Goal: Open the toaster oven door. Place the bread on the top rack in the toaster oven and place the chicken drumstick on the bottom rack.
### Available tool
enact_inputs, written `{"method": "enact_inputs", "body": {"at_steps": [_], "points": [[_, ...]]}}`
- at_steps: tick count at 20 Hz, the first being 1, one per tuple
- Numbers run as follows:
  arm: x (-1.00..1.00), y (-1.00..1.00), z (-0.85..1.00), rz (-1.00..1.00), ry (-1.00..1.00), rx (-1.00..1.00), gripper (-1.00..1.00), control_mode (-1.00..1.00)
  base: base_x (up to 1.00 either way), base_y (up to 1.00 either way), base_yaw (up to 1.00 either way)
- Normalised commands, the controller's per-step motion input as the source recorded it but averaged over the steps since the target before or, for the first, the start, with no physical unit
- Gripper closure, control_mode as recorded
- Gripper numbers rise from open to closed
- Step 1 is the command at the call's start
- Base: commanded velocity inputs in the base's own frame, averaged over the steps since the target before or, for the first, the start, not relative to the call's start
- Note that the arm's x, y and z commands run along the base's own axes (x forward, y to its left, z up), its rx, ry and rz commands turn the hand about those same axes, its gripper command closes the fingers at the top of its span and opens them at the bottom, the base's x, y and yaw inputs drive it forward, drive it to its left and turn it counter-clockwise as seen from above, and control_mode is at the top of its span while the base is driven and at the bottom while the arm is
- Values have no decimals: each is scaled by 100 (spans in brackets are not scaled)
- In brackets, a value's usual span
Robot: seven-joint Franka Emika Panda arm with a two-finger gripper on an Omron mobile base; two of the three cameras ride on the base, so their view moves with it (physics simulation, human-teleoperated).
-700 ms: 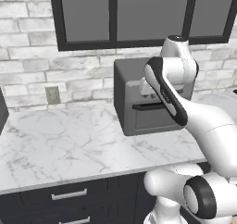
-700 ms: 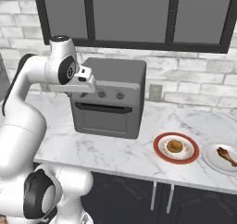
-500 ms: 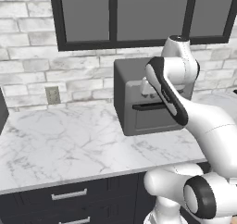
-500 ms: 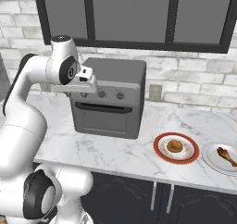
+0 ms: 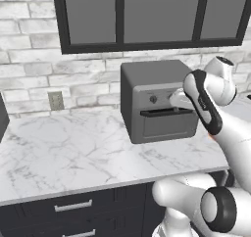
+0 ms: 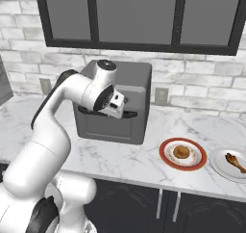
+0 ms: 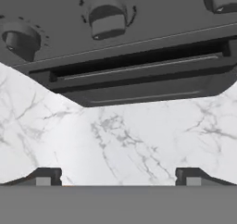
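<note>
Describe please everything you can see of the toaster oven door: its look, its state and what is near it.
The toaster oven door is a flat dark grey panel that fills the front of the toaster oven below the lighter control strip with its black knobs. A black horizontal bar handle runs along its upper edge. The door is shut and stands upright, its lower edge close to the marble counter. The open gripper hovers in front of the handle, not touching it.

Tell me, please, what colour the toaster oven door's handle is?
Black; the handle shows best in the hand view.
</note>
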Motion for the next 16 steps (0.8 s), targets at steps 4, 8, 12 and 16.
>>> {"method": "enact_inputs", "body": {"at_steps": [4,8,12,16], "points": [[0,-37,-31,-8,0,64,-100,-100,0,0,0],[1,0,-31,-23,0,67,-100,-100,0,0,0],[28,3,-22,-21,0,72,-100,-100,0,0,0],[36,10,-16,-19,0,63,-100,-100,0,0,0]]}}
